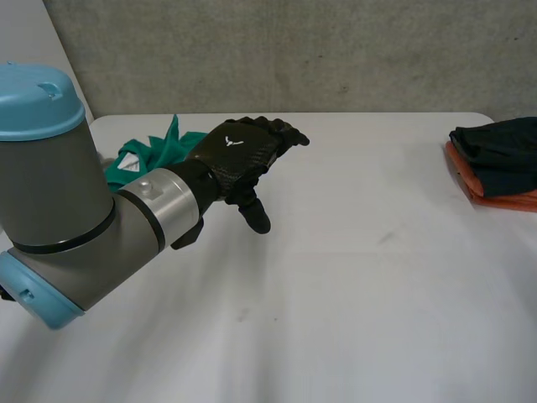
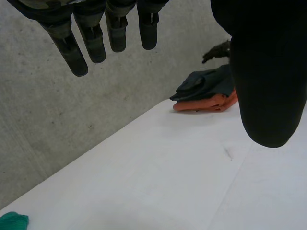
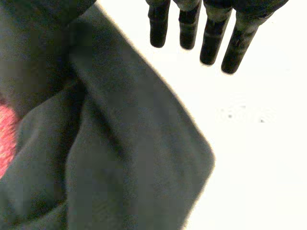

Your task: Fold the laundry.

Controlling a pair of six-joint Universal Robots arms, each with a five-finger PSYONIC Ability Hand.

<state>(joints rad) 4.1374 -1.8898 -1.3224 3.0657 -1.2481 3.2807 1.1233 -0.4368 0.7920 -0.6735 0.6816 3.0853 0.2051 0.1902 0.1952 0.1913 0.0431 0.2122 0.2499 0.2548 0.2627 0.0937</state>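
Black left hand (image 1: 239, 151) and right hand (image 3: 213, 33), fingers straight, empty; right beside dark cloth (image 3: 124, 158)

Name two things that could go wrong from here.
The green cloth lies behind the left arm, by the far edge of the table; swinging the open left robot hand back might knock it off.
The open right robot hand hovers over the dark cloth stacked on the orange cloth; a grab may catch both and spoil the stack.
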